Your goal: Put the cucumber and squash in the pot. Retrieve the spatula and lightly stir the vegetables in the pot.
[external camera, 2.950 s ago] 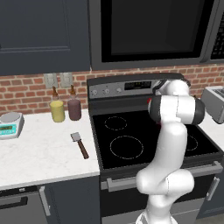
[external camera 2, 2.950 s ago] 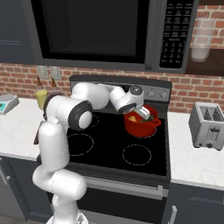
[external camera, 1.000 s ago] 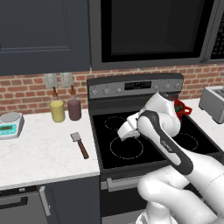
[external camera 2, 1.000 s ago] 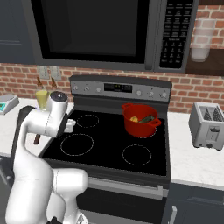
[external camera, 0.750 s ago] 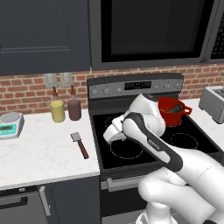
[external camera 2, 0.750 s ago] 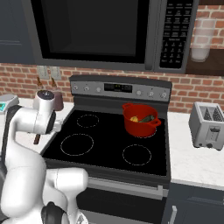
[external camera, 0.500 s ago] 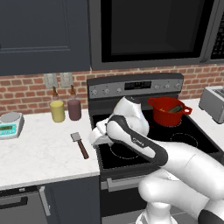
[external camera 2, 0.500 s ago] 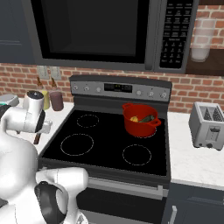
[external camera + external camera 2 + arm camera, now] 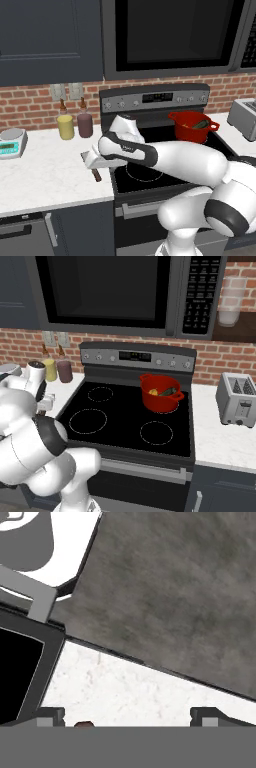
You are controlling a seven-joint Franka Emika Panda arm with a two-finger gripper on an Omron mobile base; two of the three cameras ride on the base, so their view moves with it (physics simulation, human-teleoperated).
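Observation:
The red pot [image 9: 192, 128] stands on the stove's back right burner. Inside the pot [image 9: 160, 394] lie the yellow-orange squash [image 9: 153, 391] and the dark green cucumber [image 9: 168, 391]. On the white counter left of the stove lies the spatula [image 9: 95, 174]; my hand covers most of it, leaving the brown handle showing. My gripper [image 9: 93, 160] hovers low over it, pointing down. In the hand view my gripper [image 9: 127, 717] is open, fingertips [image 9: 50, 715] wide apart over the counter, and the spatula's handle tip [image 9: 84, 724] peeks in at the bottom edge.
A yellow bottle [image 9: 65, 126] and a dark bottle [image 9: 85, 124] stand by the brick wall behind the spatula. A kitchen scale [image 9: 12, 142] sits at far left, a toaster [image 9: 239, 399] right of the stove. The microwave [image 9: 110, 293] hangs overhead.
The arm has swung left from over the stove's front to the counter, bringing the hand down over the spatula. The jaws have stayed open; the pot and vegetables have not moved.

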